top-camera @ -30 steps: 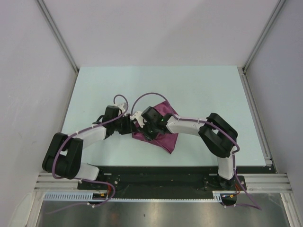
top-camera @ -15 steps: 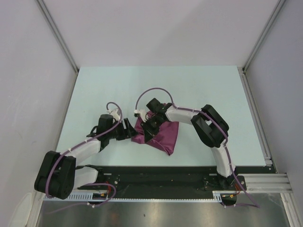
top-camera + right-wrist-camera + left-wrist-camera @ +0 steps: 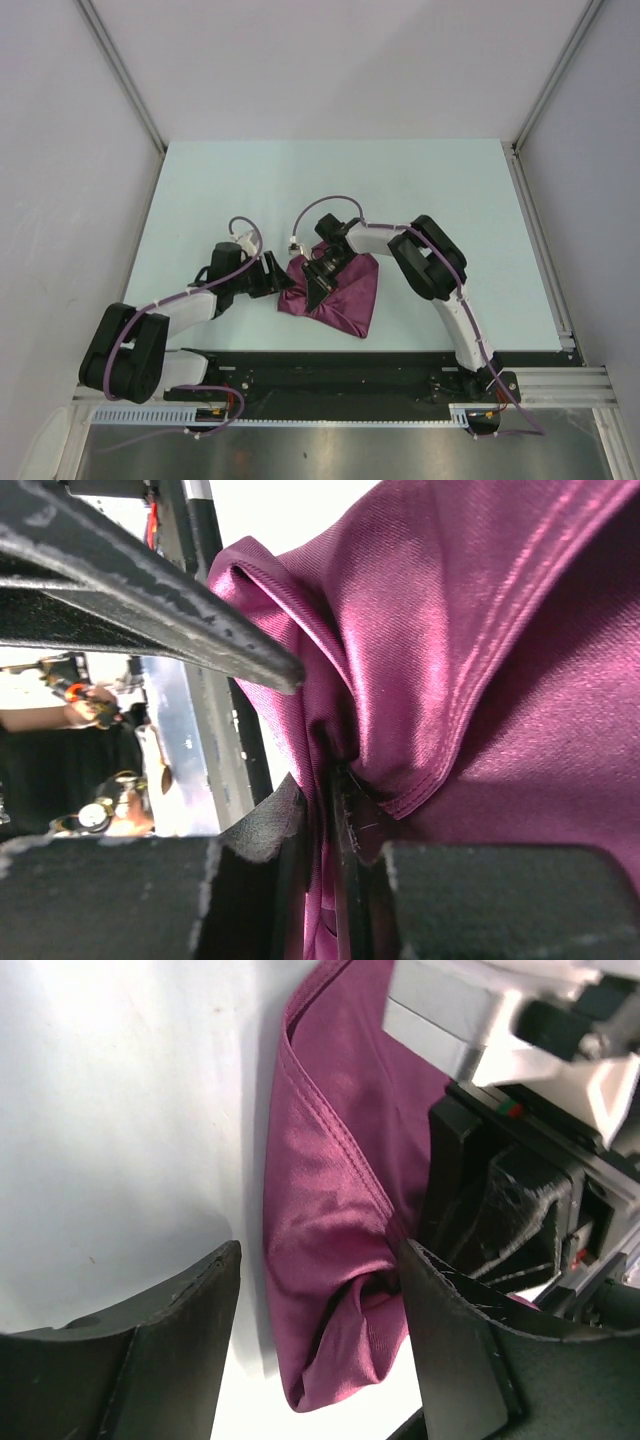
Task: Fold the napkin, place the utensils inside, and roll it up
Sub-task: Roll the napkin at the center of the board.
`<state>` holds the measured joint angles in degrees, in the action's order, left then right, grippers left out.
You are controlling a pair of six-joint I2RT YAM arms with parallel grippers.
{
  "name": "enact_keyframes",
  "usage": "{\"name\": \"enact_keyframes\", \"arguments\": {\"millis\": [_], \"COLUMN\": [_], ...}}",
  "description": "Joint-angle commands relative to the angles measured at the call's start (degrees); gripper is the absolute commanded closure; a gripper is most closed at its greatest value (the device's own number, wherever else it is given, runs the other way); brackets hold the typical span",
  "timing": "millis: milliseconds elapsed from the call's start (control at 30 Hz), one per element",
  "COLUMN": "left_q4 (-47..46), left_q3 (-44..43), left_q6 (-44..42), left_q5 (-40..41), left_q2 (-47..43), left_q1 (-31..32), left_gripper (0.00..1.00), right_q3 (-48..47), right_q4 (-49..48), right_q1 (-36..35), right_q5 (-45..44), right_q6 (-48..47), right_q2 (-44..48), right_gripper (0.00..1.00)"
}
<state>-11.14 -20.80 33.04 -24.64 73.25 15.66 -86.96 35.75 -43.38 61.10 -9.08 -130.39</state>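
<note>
The plum napkin (image 3: 345, 292) lies crumpled and folded on the table, a little left of centre. My right gripper (image 3: 316, 287) is shut on a bunched fold at the cloth's left edge; the wrist view shows the napkin (image 3: 480, 630) pinched thin between the right gripper (image 3: 325, 815) jaws. My left gripper (image 3: 284, 279) stands open just left of the cloth. In its wrist view the napkin's (image 3: 325, 1190) rolled left end sits between the left gripper's (image 3: 320, 1345) spread fingers, with no finger pressing on it. The utensils are out of view.
The right gripper's black body (image 3: 520, 1190) crowds close against the left gripper's right finger. One left finger (image 3: 150, 590) crosses the top of the right wrist view. The pale table (image 3: 420, 190) is walled by a metal frame rail (image 3: 540, 240) on the right.
The left gripper let go, opened wide and stayed by the cloth's left edge. The right gripper slid toward the near side and closed on the fold, bunching the napkin tighter.
</note>
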Motion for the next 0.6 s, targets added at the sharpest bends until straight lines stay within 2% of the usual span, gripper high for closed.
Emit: {"name": "enact_keyframes", "arguments": {"millis": [0, 267, 367, 567], "left_q4": [-0.91, -1.25, -1.96, -2.84], "left_q3": [0.58, 2.69, 3.74, 4.36], "left_q6": [0.36, 1.77, 2.38, 2.82], "left_q5": [-2.95, -6.20, -6.73, -7.52], "left_q2": [0.31, -0.39, -1.45, -0.92], "left_q1": [-0.37, 0.33, 0.60, 0.86], "left_gripper": [0.32, 0.34, 0.37, 0.56], "right_q3": [-1.02, -2.51, -3.04, -3.48], "right_q4": [5.65, 6.70, 6.97, 7.23], "right_q1": [-0.04, 0.66, 0.84, 1.10], "right_q5": [0.42, 0.34, 0.07, -0.28], "right_q6": [-0.85, -0.94, -0.94, -0.85], "right_q2": [-3.38, -5.31, -5.84, -6.37], "right_gripper": [0.86, 0.86, 0.85, 0.85]}}
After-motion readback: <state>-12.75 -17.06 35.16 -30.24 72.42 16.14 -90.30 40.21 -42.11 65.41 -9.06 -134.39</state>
